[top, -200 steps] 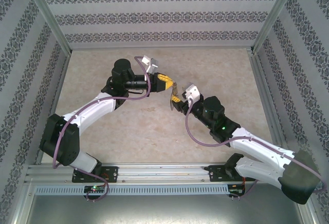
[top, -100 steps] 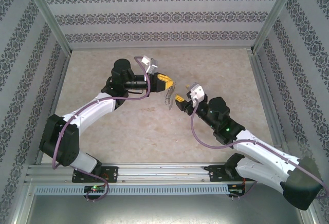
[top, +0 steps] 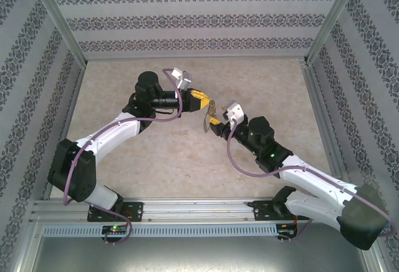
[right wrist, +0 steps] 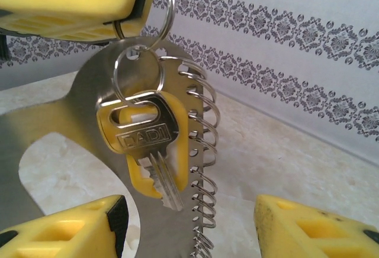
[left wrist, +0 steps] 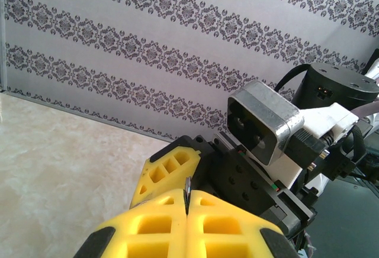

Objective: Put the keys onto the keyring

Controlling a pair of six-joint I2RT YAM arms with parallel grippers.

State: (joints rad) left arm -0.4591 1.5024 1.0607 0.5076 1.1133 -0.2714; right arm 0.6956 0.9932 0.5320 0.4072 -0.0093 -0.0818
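**Key and keyring held up in the left claw, between the spread fingers of the right**

Reached with both arms to the middle of the table point(top: 187, 172), claws almost tip to tip above it. Clamped the left claw point(top: 201, 99) tight on the keyring point(top: 209, 113), which dangled below its yellow tips as a thin grey sliver. Brought the right claw point(top: 216, 123) in just beside that sliver, on the near right.

From the left wrist: pressed the yellow pads point(left wrist: 148, 234) flush together, leaving only a thin metal edge of the keyring point(left wrist: 186, 192) visible in the seam.

From the right wrist: hung the keyring point(right wrist: 77, 110) upright as a flat grey plate, with a fringe of wire loops point(right wrist: 202, 151) down its right edge. Caught the wire ring point(right wrist: 167, 9) at its top under the left claw's yellow finger point(right wrist: 71, 0). Carried the key point(right wrist: 151, 151) on a smaller split ring point(right wrist: 127, 71), flat against the plate's face, silver head up and blade down, with "DADI" stamped across the head. Kept the right claw point(right wrist: 189, 228) spread wide, one finger point(right wrist: 65, 231) low on the left and the other low on the right, touching neither key nor plate. Placed the blade tip just above the gap, nearer the left-hand finger.
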